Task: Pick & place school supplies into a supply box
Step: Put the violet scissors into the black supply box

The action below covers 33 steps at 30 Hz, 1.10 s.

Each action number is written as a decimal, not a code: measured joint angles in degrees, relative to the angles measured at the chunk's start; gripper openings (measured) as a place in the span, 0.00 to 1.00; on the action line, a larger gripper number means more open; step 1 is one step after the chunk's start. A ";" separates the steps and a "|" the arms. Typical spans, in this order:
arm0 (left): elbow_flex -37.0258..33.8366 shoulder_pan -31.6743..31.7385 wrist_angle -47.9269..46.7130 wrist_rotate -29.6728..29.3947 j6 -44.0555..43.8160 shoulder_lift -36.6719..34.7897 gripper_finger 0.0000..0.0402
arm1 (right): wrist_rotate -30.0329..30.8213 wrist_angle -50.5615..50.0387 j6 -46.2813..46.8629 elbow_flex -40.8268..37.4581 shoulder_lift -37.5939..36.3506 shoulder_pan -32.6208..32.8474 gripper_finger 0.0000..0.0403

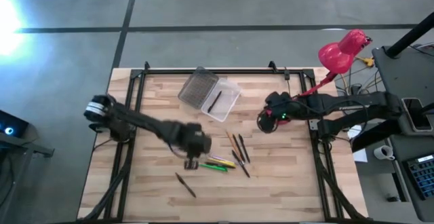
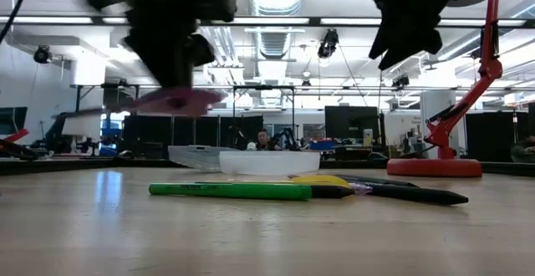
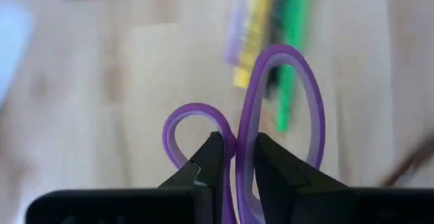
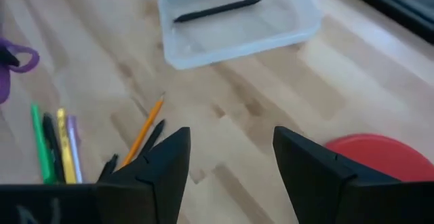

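Note:
My left gripper (image 1: 192, 155) is above the middle of the table, shut on small purple-handled scissors (image 3: 281, 95), which also show in the low view (image 2: 177, 101) above the tabletop. Green, yellow, black and purple pens (image 1: 218, 163) lie on the wood just right of it. Several thin pencils and pens (image 1: 238, 148) lie beyond them, and one dark pen (image 1: 184, 184) lies nearer the front. The clear supply box (image 1: 224, 102) stands open at the far middle, its ribbed lid (image 1: 198, 88) laid back and a black pen (image 4: 217, 10) inside. My right gripper (image 4: 230, 159) is open and empty, right of the box. My left gripper pinches the scissors between its two fingers at the neck (image 3: 237, 149) where the two purple handle loops meet. The fingers come from above, pointing down. The scissors are lifted clear of the table and lie roughly level under the fingers.
A red desk lamp stands with its base (image 2: 435, 167) on the table beneath my right gripper and its head (image 1: 342, 51) beyond the far right corner. Bare wood lies along the front (image 1: 271, 197) and the left of the table.

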 joint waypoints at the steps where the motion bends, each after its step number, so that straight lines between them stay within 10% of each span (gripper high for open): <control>1: 0.00 2.00 0.41 0.10 -4.10 -0.96 0.10 | 0.92 -0.07 0.51 0.00 -0.25 0.00 0.50; 20: 1.38 37.06 26.72 1.73 -22.05 -1.18 0.10 | 11.85 0.46 14.74 -0.15 2.09 -0.02 0.50; 33: 31.18 38.43 9.12 4.93 -8.11 21.19 0.10 | 12.01 0.11 21.00 -0.17 4.76 -0.02 0.50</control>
